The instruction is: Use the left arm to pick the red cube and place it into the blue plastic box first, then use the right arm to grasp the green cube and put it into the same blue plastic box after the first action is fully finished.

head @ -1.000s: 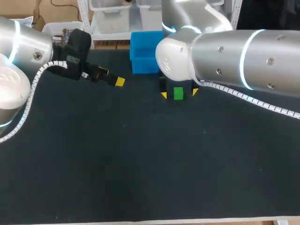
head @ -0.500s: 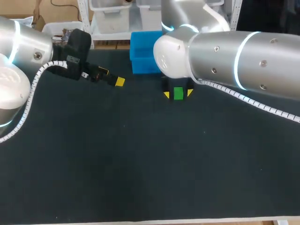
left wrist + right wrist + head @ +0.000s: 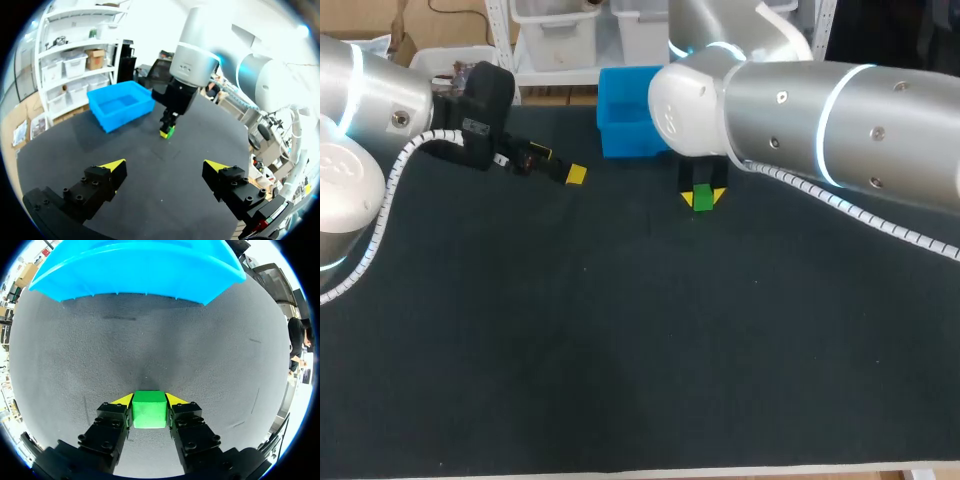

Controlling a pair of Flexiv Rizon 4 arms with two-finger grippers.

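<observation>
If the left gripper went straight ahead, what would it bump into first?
Probably the right gripper, shut on the green cube, straight ahead of the left gripper; depth is hard to judge.

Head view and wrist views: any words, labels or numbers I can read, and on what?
No text can be read.
On the left gripper, small pale labels on its black housing: too small to read.
The green cube and blue plastic box show no print.
</observation>
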